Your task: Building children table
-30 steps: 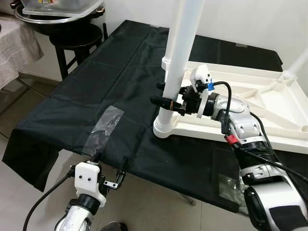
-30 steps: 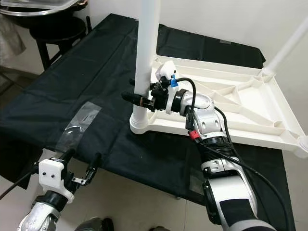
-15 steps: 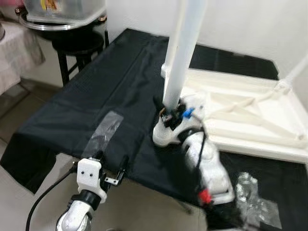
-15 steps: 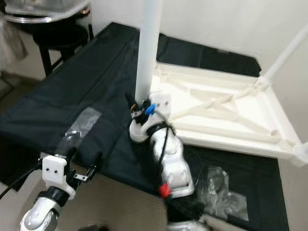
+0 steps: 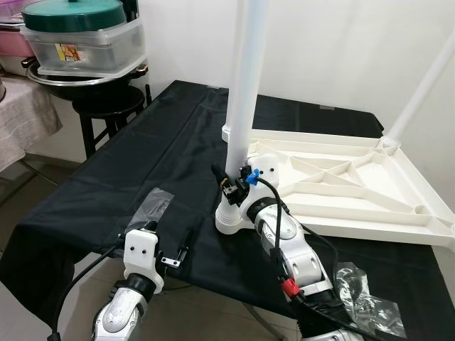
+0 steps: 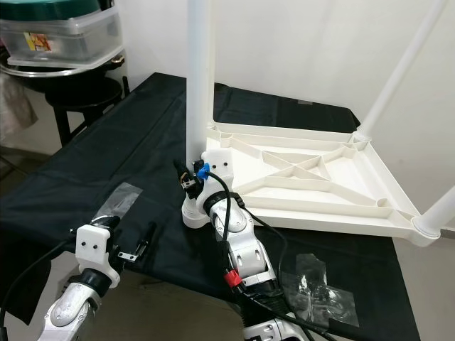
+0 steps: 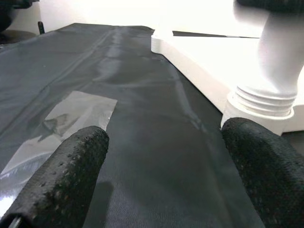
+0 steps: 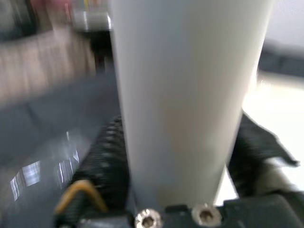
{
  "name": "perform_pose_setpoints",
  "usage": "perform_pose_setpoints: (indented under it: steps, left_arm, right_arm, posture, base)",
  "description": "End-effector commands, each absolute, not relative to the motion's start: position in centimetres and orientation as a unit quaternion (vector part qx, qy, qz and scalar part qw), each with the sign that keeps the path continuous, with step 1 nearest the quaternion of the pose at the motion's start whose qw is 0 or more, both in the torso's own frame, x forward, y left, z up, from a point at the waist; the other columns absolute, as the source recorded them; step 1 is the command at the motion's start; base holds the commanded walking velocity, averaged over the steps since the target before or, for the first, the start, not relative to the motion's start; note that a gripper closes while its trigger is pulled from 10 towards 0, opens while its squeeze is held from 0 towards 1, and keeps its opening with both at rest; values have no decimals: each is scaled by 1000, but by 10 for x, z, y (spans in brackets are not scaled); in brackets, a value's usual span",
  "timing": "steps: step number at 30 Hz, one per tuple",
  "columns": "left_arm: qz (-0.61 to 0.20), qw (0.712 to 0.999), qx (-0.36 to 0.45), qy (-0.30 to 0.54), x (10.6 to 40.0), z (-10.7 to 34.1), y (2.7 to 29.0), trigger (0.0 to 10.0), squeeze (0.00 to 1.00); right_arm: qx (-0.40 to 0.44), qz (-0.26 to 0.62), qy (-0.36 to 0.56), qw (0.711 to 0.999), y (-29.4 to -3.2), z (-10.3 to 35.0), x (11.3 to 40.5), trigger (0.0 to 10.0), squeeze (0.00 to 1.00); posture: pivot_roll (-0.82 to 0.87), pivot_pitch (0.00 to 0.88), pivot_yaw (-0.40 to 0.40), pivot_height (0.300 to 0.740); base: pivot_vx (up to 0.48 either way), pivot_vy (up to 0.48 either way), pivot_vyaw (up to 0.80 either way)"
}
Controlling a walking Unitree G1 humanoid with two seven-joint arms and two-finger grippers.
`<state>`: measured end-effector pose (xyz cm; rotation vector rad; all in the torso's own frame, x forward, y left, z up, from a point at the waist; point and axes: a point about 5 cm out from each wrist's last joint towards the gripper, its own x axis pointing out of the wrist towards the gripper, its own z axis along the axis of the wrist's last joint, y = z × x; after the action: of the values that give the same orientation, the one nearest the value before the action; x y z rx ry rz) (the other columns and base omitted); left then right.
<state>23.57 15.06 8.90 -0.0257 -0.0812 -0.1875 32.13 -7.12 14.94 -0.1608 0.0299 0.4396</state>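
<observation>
Since a second ago the right arm has swung round the leg (image 5: 242, 106), from its three o'clock side to its six o'clock side. The right gripper (image 5: 226, 186) fingers stand open around the leg low down, just above its socket on the upturned tabletop (image 5: 341, 185). The left gripper (image 5: 165, 245) hovers with fingers spread, at seven o'clock. Twisting off-axis could cross-thread the joint or drag the tabletop across the black cloth (image 5: 142, 163).

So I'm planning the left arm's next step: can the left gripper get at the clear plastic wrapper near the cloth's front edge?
Probably yes. The left gripper hovers open at the front edge of the black cloth, the clear plastic wrapper lies flat just ahead of its fingers, and nothing stands between them.
</observation>
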Motion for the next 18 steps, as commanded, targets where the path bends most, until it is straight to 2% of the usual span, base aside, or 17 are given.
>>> perform_pose_setpoints:
  steps: [1,4,7,10,12,14,15,16,17,18]
  left_arm:
    - [-94,995,-10,-38,234,87,150,10000,0]
    - [-94,995,-11,-39,232,87,150,10000,0]
    - [-95,995,-12,-41,227,87,148,10000,0]
    - [-95,995,-13,-42,224,87,147,10000,0]
    - [-94,995,-14,-43,219,89,147,10000,0]
    - [-94,995,-14,-43,219,89,147,10000,0]
    - [-94,995,-14,-43,218,89,146,10000,0]
    - [-94,995,-14,-43,218,89,146,10000,0]
    - [-94,994,-14,-44,216,90,145,10000,0]
    - [-95,994,-14,-44,214,91,145,10000,0]
  right_arm:
    - [-78,267,11,961,-77,154,322,10000,1000]
    - [-78,315,0,946,-85,161,324,10000,1000]
    - [-102,396,-16,912,-110,177,331,10000,1000]
    - [-111,407,-21,906,-121,187,338,10000,1000]
    - [-117,438,-25,891,-129,199,345,10000,984]
    - [-117,438,-25,891,-129,199,345,10000,984]
    - [-121,452,-23,884,-131,203,347,10000,933]
    - [-121,452,-23,884,-131,203,347,10000,933]
    - [-123,469,-22,875,-132,207,349,10000,24]
    - [-129,480,-21,868,-134,212,352,10000,0]
  posture:
    - [18,15,-74,740]
    - [17,28,-77,740]
    - [25,50,-84,740]
    - [33,69,-88,740]
    - [46,91,-94,740]
    - [46,91,-94,740]
    - [48,95,-95,740]
    - [48,95,-95,740]
    - [60,112,-99,740]
    - [64,119,-101,740]
  base:
    - [0,0,0]
    - [0,0,0]
    - [0,0,0]
    - [0,0,0]
    - [0,0,0]
    - [0,0,0]
    - [0,0,0]
    - [0,0,0]
    - [0,0,0]
    - [0,0,0]
